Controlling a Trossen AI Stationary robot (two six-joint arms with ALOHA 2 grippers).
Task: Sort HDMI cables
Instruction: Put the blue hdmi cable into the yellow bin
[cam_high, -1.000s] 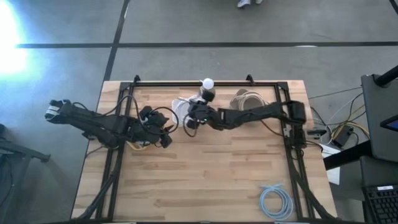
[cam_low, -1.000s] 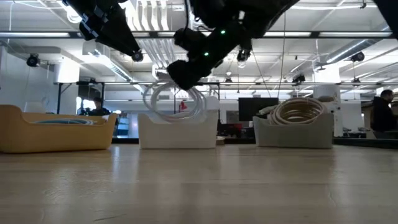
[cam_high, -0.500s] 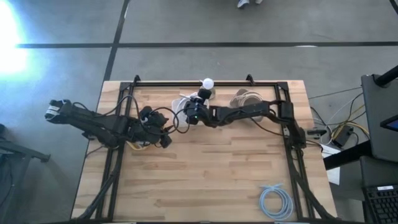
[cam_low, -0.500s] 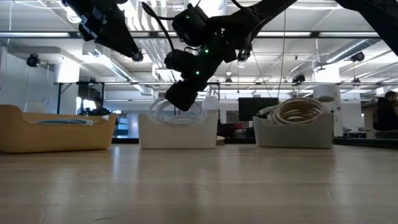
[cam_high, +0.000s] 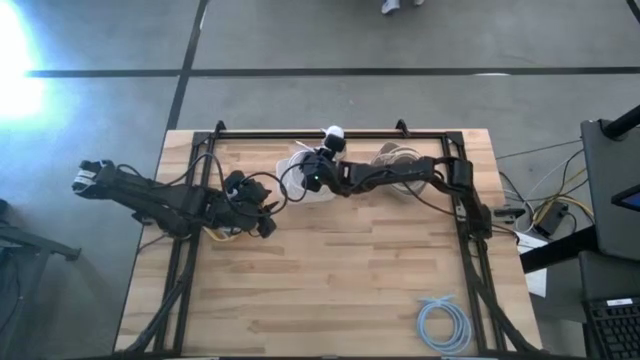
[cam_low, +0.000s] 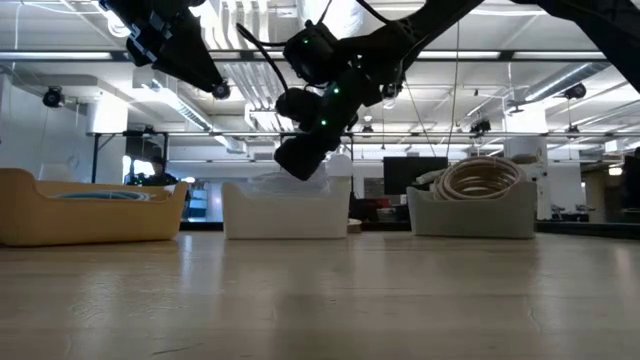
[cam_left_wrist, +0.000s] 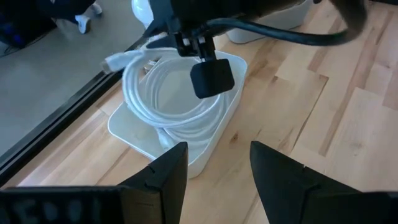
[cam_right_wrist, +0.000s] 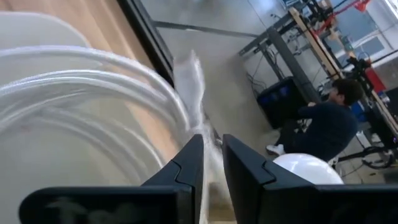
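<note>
Right gripper (cam_high: 309, 181) is over the white bin (cam_left_wrist: 229, 104), fingers nearly together with only a narrow gap, pinching part of the white HDMI cable coil (cam_left_wrist: 163, 102), which lies inside that bin. Left gripper (cam_high: 268, 226) hovers just beside it over bare table (cam_high: 340, 280), fingers partly open, holding nothing. 3 bins: tan bin at the left side, and at the far edge white, grey bin (cam_low: 475, 213) with 1 beige coil (cam_low: 484, 177). 1 light blue coil (cam_high: 444, 325) lies at the near right corner
</note>
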